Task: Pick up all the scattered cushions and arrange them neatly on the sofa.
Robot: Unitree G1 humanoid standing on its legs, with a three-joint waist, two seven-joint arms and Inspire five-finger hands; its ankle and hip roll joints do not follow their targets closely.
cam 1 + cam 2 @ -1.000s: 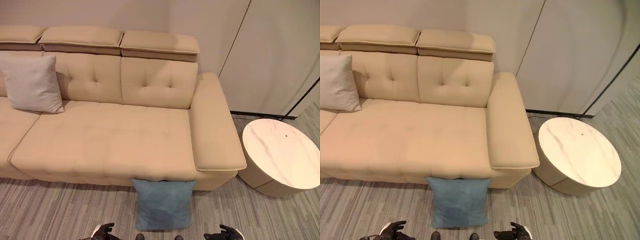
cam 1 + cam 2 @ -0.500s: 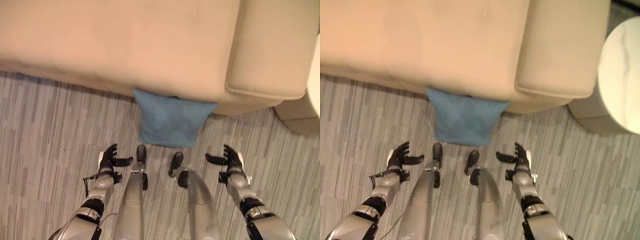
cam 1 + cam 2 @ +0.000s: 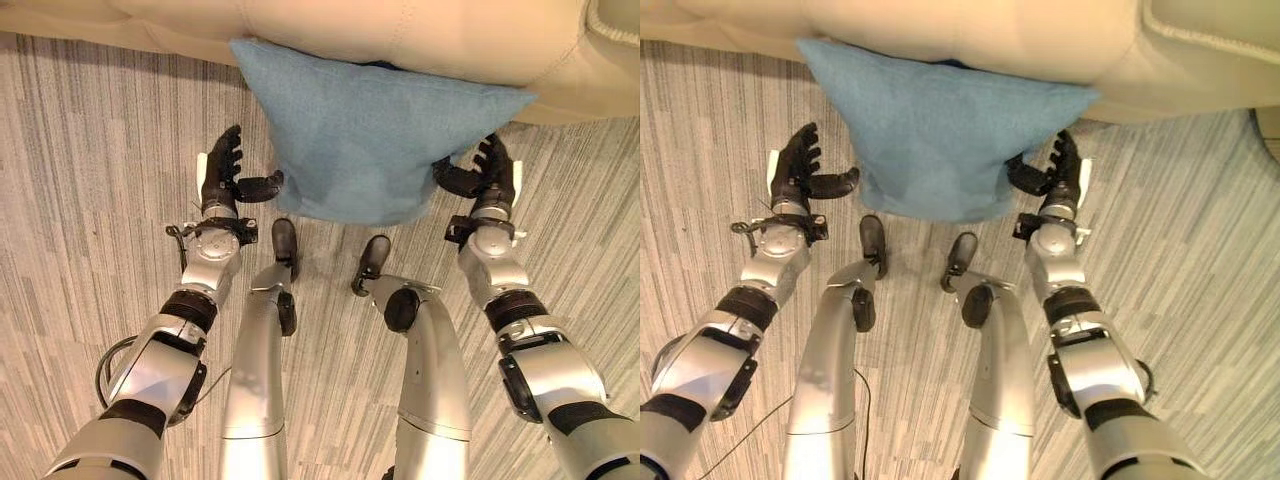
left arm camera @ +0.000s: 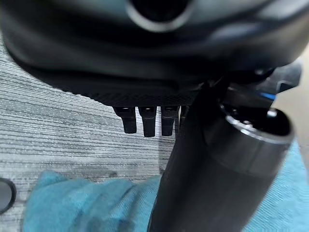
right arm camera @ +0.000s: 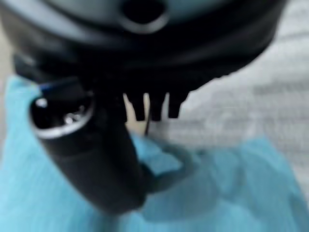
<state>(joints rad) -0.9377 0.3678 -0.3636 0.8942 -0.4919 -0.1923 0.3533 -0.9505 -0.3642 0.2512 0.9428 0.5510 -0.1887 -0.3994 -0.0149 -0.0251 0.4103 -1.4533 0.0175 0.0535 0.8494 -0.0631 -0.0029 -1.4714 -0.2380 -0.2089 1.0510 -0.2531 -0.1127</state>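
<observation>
— Both hands are down at the floor, one on each side of the cushion (image 3: pixel 370 135). The left hand (image 3: pixel 222 178) sits just left of it, fingers straight and spread, thumb stretched toward the cushion's left edge.

— Is the thumb touching the fabric?

— From the head views it ends right at the edge; contact cannot be told for sure. In the left wrist view the thumb stands over blue cloth, and the fingers (image 4: pixel 145 120) point out over the striped floor, holding nothing.

— And the right hand?

— The right hand (image 3: pixel 492 175) is at the cushion's right side, near its lower right corner. Its fingers are straight and apart, and the thumb reaches in against the cloth. The right wrist view shows the thumb lying on the blue fabric, which is dented a little there. Nothing is clamped; the hand is not closed round the cushion.

— Where does the cushion lie?

— It is a blue square cushion on the grey striped floor (image 3: pixel 90 150), leaning against the front of the beige sofa (image 3: pixel 420 30). Its far edge touches the sofa's base, and its near edge rests on the floor between the two hands.

— Anything else there?

— The sofa's armrest (image 3: pixel 1220 30) shows at the far right.
</observation>
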